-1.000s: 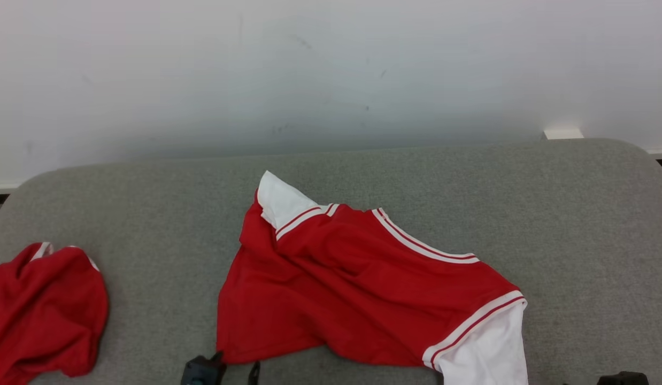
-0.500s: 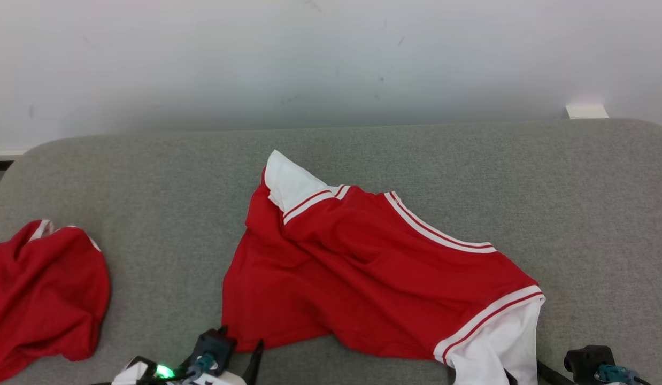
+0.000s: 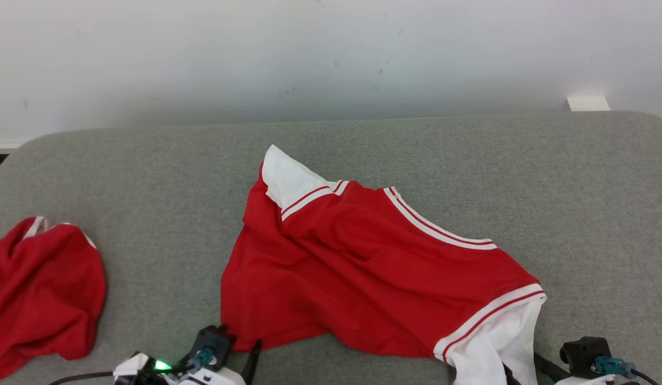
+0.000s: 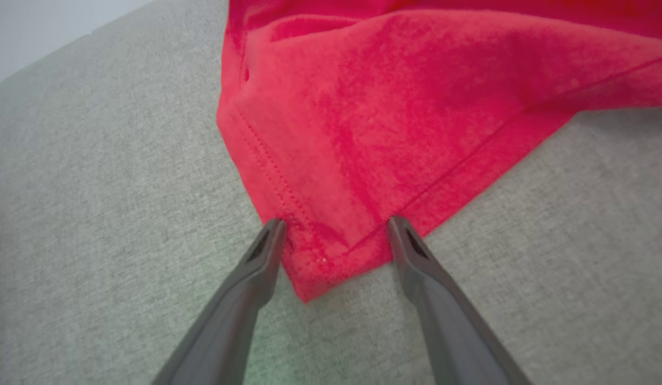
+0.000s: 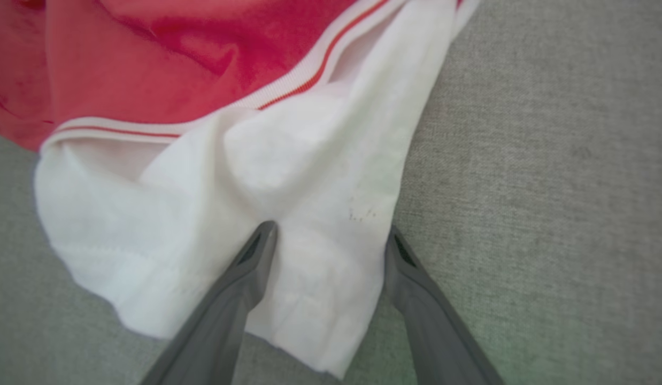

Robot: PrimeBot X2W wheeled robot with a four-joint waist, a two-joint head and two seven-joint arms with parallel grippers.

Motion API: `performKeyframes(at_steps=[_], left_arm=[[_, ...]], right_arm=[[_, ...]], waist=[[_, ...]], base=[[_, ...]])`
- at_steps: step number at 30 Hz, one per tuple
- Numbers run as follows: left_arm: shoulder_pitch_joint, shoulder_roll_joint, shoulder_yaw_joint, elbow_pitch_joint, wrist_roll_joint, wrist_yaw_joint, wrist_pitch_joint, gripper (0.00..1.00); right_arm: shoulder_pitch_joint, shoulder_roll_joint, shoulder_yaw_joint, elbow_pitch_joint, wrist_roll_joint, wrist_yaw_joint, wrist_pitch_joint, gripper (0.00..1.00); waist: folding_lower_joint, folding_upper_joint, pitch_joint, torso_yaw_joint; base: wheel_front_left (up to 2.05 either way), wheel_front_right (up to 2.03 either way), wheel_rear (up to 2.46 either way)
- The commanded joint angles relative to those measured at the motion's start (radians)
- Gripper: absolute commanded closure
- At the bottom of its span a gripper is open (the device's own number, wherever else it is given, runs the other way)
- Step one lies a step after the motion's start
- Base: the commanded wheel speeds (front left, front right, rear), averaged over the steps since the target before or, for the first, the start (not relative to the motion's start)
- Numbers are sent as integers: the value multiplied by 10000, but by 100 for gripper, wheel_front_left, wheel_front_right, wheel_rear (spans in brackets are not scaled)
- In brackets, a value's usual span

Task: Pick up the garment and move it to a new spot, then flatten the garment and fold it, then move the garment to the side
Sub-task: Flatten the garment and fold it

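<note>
On the bench (image 3: 149, 176), head view: garment (image 3: 363, 267) rumpled at centre, red heap (image 3: 42, 289) at 9 o'clock. Left wrist: left pincer (image 4: 336, 230) gapes astride its hem corner (image 4: 320, 256). Right wrist: right pincer (image 5: 331, 235) gapes over the sleeve (image 5: 229, 203). Lifting, flattening, folding seemingly all ahead.

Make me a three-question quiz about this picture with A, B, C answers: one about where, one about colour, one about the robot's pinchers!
1. Where is the crumpled red heap lying?
A) left of the spread garment
B) on top of it
C) right of it

2. What colour is the sleeve at the right gripper?
A) blue
B) white
C) green

3. How is the left gripper?
A) shut tight
B) holding a cup
C) open

Answers:
1 A, the head view shows it at the left, apart from the garment.
2 B, white cloth lies between its open jaws.
3 C, its jaws stand apart around the garment's red corner.
</note>
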Motion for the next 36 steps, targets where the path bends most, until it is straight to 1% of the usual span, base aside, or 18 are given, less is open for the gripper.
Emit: performKeyframes(at_steps=[1, 7, 12, 13, 14, 15, 16, 17, 18, 21, 24, 27, 31, 32, 33, 34, 36], left_arm=[[236, 170, 37, 119, -142, 67, 202, 0], [338, 271, -10, 140, -190, -11, 584, 0], [191, 91, -193, 484, -300, -102, 834, 0], [131, 50, -246, 587, -305, -123, 897, 20], [92, 2, -293, 719, -352, -162, 989, 51], [60, -44, -319, 830, -370, -176, 1025, 58], [20, -75, -359, 943, -372, -218, 1058, 84], [-2, -122, -403, 1085, -414, -257, 1125, 100], [-17, -147, -427, 1212, -457, -289, 1146, 100], [-47, -232, -483, 1536, -601, -381, 1205, 100], [-49, -330, -382, 1650, -838, -357, 1022, 100], [-157, -513, -45, 1221, -1254, -301, 736, 100], [-375, -603, 529, 18, -2070, -438, 621, 100], [-380, -640, 783, -782, -2466, -526, 736, 100], [-362, -656, 899, -1196, -2733, -562, 820, 100], [-312, -697, 1104, -2113, -3129, -616, 1062, 100], [-278, -725, 1283, -3077, -3506, -643, 1353, 100]], right_arm=[[83, 84, 277, 290, 102, 5, 188, 0], [-6, -11, 558, 318, 277, 5, 430, 0], [-315, 174, 1034, 172, 496, 41, 665, 0], [-388, 246, 1146, 129, 598, 48, 712, 0], [-464, 313, 1243, 97, 709, 63, 765, 0], [-536, 364, 1362, 68, 819, 64, 819, 2], [-625, 423, 1506, 11, 942, 68, 887, 9], [-698, 491, 1599, -40, 1101, 68, 886, 70], [-762, 531, 1654, -110, 1264, 71, 872, 100], [-916, 473, 1693, -316, 1960, 55, 784, 100], [-1078, 210, 1373, -750, 2889, 0, 435, 100], [-1167, -6, 887, -1351, 3779, -3, -20, 100], [-996, -604, 7, -2247, 4786, -3, -523, 100], [-888, -910, -426, -2742, 5197, -3, -654, 100], [-836, -1064, -643, -2982, 5399, -3, -664, 100], [-753, -1349, -1079, -3374, 5665, -3, -692, 100], [-680, -1653, -1496, -3681, 5776, -3, -723, 100]], waist=[[0, 0, -4, -8], [0, 0, 122, -4], [0, 0, 310, -23], [0, 0, 340, -30], [0, 0, 370, -37], [0, 0, 397, -44], [0, 0, 421, -52], [0, 0, 438, -60], [0, 0, 449, -62], [0, 0, 439, -39], [0, 0, 387, -3], [0, 0, 292, 62], [0, 0, -100, 166], [0, 0, -336, 203], [0, 0, -462, 217], [0, 0, -720, 228], [0, 0, -983, 238]], base=[[0, 0, 0], [0, 0, 0], [0, 0, 0], [0, 0, 0], [0, 0, 0], [0, 0, 0], [0, 0, 0], [0, 0, 0], [0, 0, 0], [0, 0, 0], [0, 0, 0], [0, 0, 0], [0, 0, 0], [0, 0, 0], [0, 0, 0], [0, 0, 0], [0, 0, 0]])
